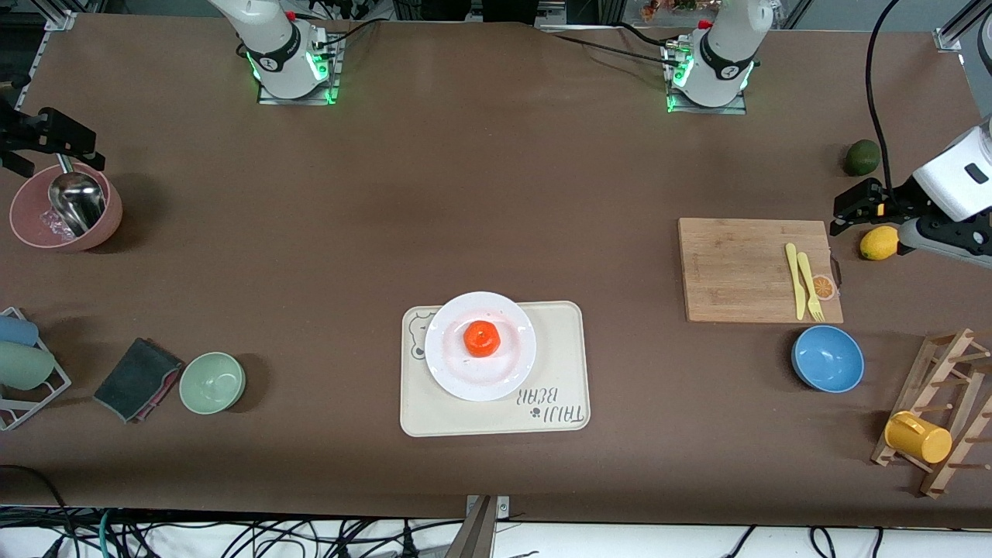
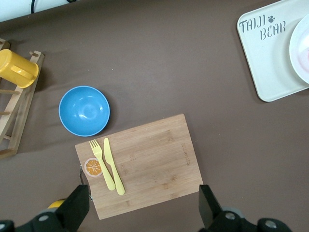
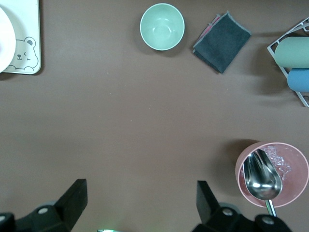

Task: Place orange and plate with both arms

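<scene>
The cream bear-print tray sits mid-table, so everything here is placed relative to it. The white plate rests on the tray, toward the tray's bear end, and the orange sits right in the middle of that plate. Nothing is gripping either one. The left end effector hangs well off toward the left arm's end of the table from the tray, over the cutting board's edge, fingers spread wide and empty. The right end effector is way off the other way, over the pink bowl, also wide open, holding nothing.
</scene>
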`<action>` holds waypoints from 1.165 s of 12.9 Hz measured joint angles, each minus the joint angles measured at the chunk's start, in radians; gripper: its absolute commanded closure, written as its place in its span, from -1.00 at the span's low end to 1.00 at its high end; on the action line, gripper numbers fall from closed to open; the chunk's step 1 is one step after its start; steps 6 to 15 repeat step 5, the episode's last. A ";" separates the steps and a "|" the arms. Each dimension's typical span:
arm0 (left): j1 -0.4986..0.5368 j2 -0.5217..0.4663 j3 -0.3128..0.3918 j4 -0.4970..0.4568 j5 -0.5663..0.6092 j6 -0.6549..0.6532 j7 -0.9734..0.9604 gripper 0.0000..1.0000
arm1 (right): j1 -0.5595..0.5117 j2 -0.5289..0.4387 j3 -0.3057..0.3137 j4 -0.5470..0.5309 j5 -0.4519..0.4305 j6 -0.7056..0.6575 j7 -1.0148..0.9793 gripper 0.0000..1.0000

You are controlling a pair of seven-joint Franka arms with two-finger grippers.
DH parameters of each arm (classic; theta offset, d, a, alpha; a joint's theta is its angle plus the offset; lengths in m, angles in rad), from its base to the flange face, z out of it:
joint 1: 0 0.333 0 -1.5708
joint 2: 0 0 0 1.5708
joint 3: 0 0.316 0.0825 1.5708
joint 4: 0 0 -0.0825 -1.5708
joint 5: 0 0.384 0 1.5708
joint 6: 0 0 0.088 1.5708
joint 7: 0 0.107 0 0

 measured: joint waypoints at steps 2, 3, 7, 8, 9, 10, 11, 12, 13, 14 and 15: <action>-0.001 0.001 0.000 0.000 0.000 0.000 0.000 -1.00 | 0.000 0.001 0.000 0.000 0.000 0.002 0.000 -1.00; -0.001 0.001 0.000 0.000 0.000 0.000 0.000 -1.00 | 0.000 0.005 0.000 0.000 0.000 0.002 0.001 -1.00; -0.001 0.003 0.000 0.000 0.000 0.000 0.001 -1.00 | 0.000 0.022 -0.004 0.003 0.000 0.007 0.001 -1.00; -0.001 0.003 0.000 0.000 0.000 0.000 0.001 -1.00 | 0.000 0.022 -0.004 0.003 0.000 0.007 0.001 -1.00; -0.001 0.003 0.000 0.000 0.000 0.000 0.001 -1.00 | 0.000 0.022 -0.004 0.003 0.000 0.007 0.001 -1.00; -0.001 0.003 0.000 0.000 0.000 0.000 0.001 -1.00 | 0.000 0.022 -0.004 0.003 0.000 0.007 0.001 -1.00; -0.001 0.003 0.000 0.000 0.000 0.000 0.001 -1.00 | 0.000 0.022 -0.004 0.003 0.000 0.007 0.001 -1.00; -0.001 0.003 0.000 0.000 0.000 0.000 0.001 -1.00 | 0.000 0.022 -0.004 0.003 0.000 0.007 0.001 -1.00; -0.001 0.003 0.000 0.000 0.000 0.000 0.001 -1.00 | 0.000 0.022 -0.004 0.003 0.000 0.007 0.001 -1.00; -0.001 0.003 0.000 0.000 0.000 0.000 0.001 -1.00 | 0.000 0.022 -0.004 0.003 0.000 0.007 0.001 -1.00; -0.001 0.003 0.000 0.000 0.000 0.000 0.001 -1.00 | 0.000 0.022 -0.004 0.003 0.000 0.007 0.001 -1.00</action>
